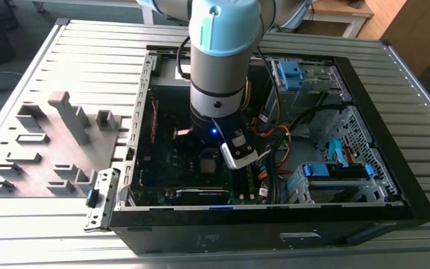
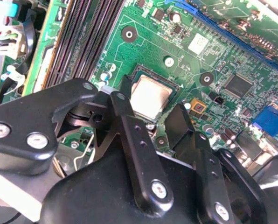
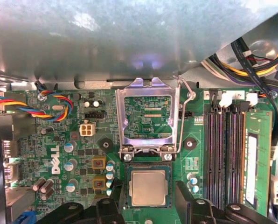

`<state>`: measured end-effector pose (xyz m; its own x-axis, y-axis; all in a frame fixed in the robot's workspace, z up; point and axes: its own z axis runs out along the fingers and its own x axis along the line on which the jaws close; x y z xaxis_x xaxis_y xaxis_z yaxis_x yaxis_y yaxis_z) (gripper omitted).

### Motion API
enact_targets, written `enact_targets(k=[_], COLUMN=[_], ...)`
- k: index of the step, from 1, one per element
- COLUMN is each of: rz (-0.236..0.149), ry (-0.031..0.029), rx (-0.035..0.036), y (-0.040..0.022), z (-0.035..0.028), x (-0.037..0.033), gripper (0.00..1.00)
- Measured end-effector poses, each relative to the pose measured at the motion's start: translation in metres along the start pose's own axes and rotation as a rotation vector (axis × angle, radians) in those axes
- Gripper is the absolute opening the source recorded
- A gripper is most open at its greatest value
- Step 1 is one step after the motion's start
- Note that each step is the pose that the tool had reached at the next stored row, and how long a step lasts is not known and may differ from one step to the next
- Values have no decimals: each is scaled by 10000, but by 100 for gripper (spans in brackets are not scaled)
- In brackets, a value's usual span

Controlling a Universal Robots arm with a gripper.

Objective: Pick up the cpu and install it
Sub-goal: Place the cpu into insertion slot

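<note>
"Where was the chip?"
"It lay flat in the socket on the green board, just beside the raised metal frame."
"And the tool?"
"Spread wide, with one finger on each side of the chip."

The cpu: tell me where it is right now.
In both wrist views the cpu lies flat in its socket on the motherboard, beside the raised silver frame, with the open pincer straddling it.
</note>
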<state>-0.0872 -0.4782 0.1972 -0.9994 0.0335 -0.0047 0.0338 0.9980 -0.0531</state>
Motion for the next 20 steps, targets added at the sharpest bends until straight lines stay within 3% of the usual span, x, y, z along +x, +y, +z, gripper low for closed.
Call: enact_targets(k=[5,7,8,15,20], rz=[0,0,0,0,0], ry=[1,0,1,1,1], rx=[0,0,1,1,1], y=[0,0,0,-1,-1], z=[-5,-7,-8,-15,-19], x=[0,0,0,0,0], gripper=[54,41,41,12,11])
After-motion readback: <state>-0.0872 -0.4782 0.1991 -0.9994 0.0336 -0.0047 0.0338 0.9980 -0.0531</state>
